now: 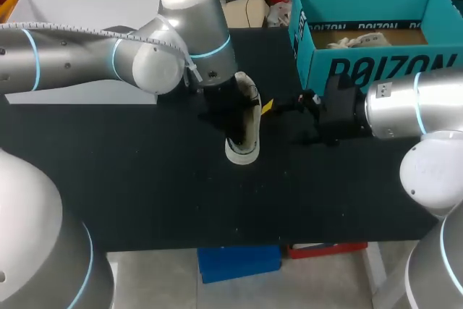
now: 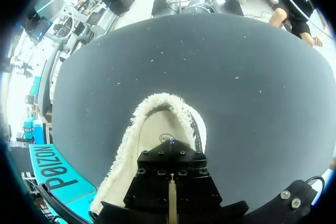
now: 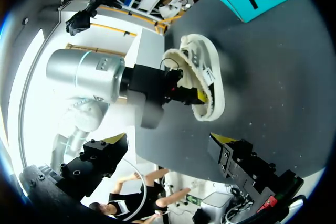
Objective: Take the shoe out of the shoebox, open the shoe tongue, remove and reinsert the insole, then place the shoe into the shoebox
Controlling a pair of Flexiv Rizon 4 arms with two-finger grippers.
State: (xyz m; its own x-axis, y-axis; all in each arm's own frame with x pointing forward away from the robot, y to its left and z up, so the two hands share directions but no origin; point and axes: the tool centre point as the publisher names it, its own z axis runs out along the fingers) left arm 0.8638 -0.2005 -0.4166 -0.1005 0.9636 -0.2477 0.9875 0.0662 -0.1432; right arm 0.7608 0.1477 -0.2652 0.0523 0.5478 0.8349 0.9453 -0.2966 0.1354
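Black table (image 1: 145, 186) — on it a shoe (image 1: 248, 135), a teal shoebox (image 1: 376, 70), seemingly a white box (image 1: 72, 5).

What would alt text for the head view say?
A pale shoe sits on a black table, the left gripper at its opening and the right gripper open beside it. An open teal shoebox sits at the far right corner.

My left arm (image 1: 72, 56) extends in from the left over the black table (image 1: 145, 193), and my left gripper (image 1: 221, 106) is down at the opening of a pale, white-soled shoe (image 1: 244, 142) near the table's middle. My right gripper (image 1: 282, 106) is just beside the shoe on the other side, one yellow tip showing close to it. The open teal shoebox (image 1: 376, 70) stands at the far right of the table and a white box (image 1: 65, 12) at the far left.
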